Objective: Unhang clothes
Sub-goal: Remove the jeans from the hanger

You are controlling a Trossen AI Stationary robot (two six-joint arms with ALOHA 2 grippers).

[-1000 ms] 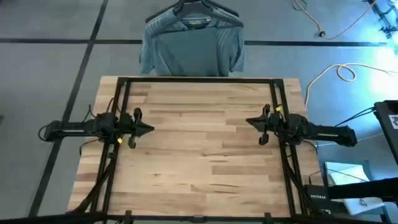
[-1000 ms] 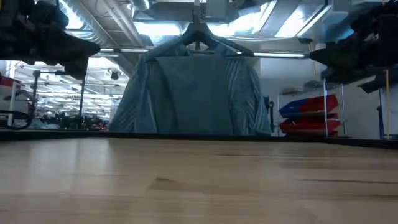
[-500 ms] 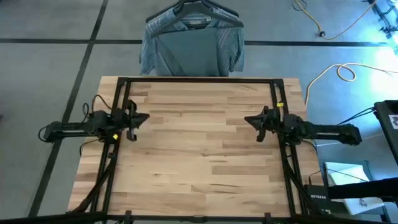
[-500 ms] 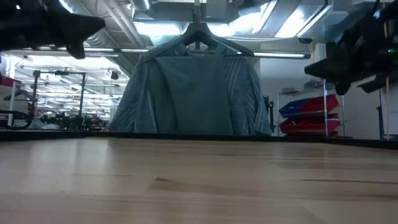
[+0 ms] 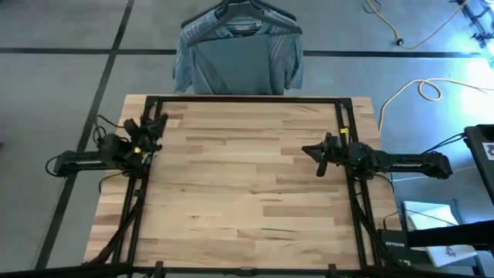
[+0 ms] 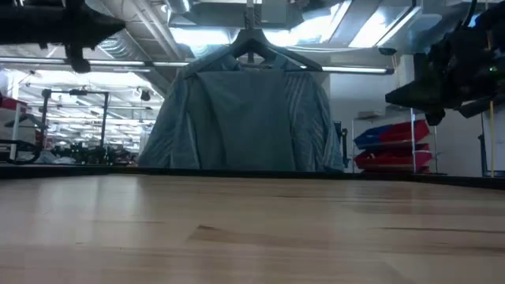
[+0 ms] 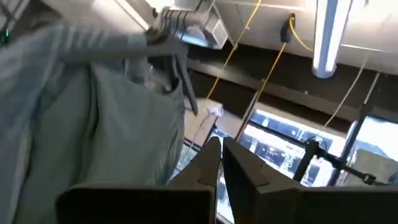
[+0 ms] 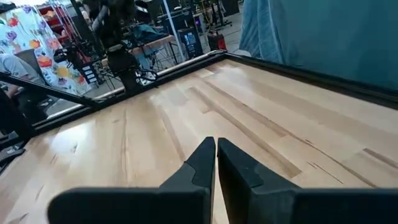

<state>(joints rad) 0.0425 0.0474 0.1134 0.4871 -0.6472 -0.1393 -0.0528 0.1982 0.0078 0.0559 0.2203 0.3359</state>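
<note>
The clothes hang beyond the table's far edge, their shoulders over a dark hanger. A blue-grey striped shirt shows at the shoulders and sleeves, with plainer grey cloth down the middle. My left gripper is shut above the table's far left, pointing up and toward the clothes without touching them. My right gripper is shut above the table's right half, well short of the clothes.
A black frame runs along the table's far edge and down both sides. The wooden table top lies between the arms. Cables lie on the floor at the right, and a white box stands by the table's right edge.
My left gripper has drawn back toward the table's left edge and gone toward the far edge. It has turned toward the hanging clothes and tipped its fingers upward. The clothes hang as before.
</note>
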